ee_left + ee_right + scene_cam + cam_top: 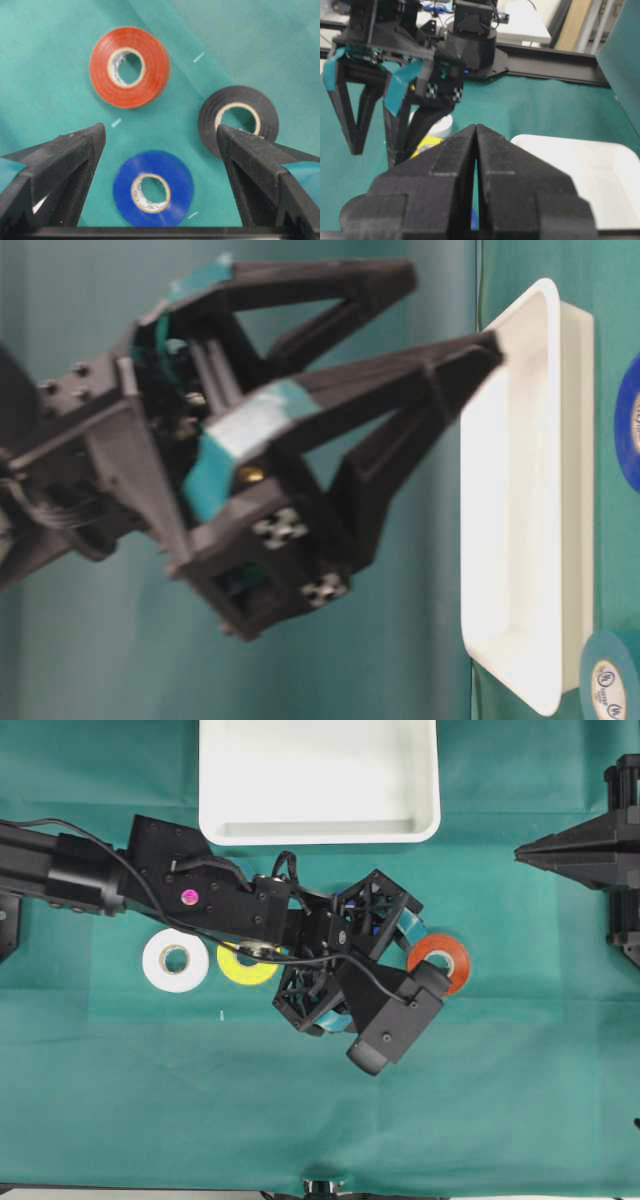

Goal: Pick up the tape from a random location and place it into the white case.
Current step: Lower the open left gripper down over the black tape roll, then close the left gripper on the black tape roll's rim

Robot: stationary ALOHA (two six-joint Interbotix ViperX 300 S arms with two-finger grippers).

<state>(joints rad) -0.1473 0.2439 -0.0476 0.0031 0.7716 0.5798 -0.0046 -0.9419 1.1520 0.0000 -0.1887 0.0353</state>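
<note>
The tape (pixel 237 95), a black roll with a pale core, lies flat on the green cloth in the left wrist view. My left gripper (pixel 161 129) hangs above the cloth, open wide and empty. Its right fingertip (pixel 235 145) overlaps the tape's near-left edge in that view. From overhead the left gripper (pixel 345 952) hides the tape. The white case (pixel 320 780) sits at the back middle, with nothing showing inside. My right gripper (pixel 520 852) stays at the far right edge, and the right wrist view shows it (pixel 476 127) shut with nothing held.
A blue roll (pixel 180 175) lies between the left fingers, and a red roll (pixel 102 65) lies beyond it. A white roll (pixel 175 960) and a yellow roll (pixel 245 967) lie under the left arm. A teal roll (pixel 610 675) lies beside the case.
</note>
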